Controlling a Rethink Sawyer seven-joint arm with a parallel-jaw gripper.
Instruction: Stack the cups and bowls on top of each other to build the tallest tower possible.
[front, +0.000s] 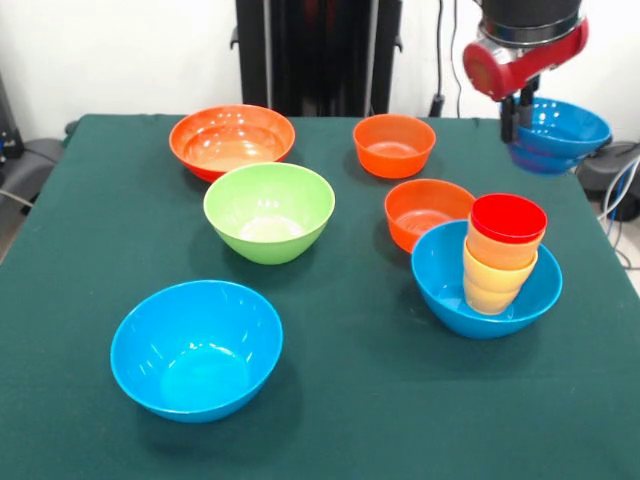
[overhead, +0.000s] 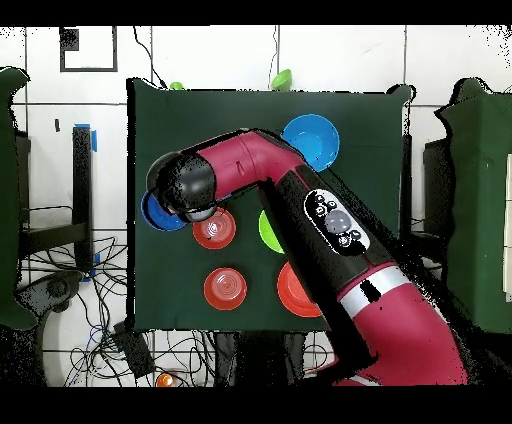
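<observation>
My gripper hangs over the table's right side, about midway between front and back, shut on the left rim of the small dark blue bowl, which it holds off the cloth over the table's edge. The tower stands at the near right: a large light-blue bowl holding a column of yellow and orange cups with the red cup on top. Loose on the cloth are a large light-blue bowl, a green bowl, a large orange bowl and two small orange bowls. In the overhead view the arm hides the gripper.
The green cloth table ends just right of the tower. The robot's dark pedestal stands behind the far edge. In the overhead view a blue bowl's edge shows beside the arm's wrist. Cables lie on the floor around the table.
</observation>
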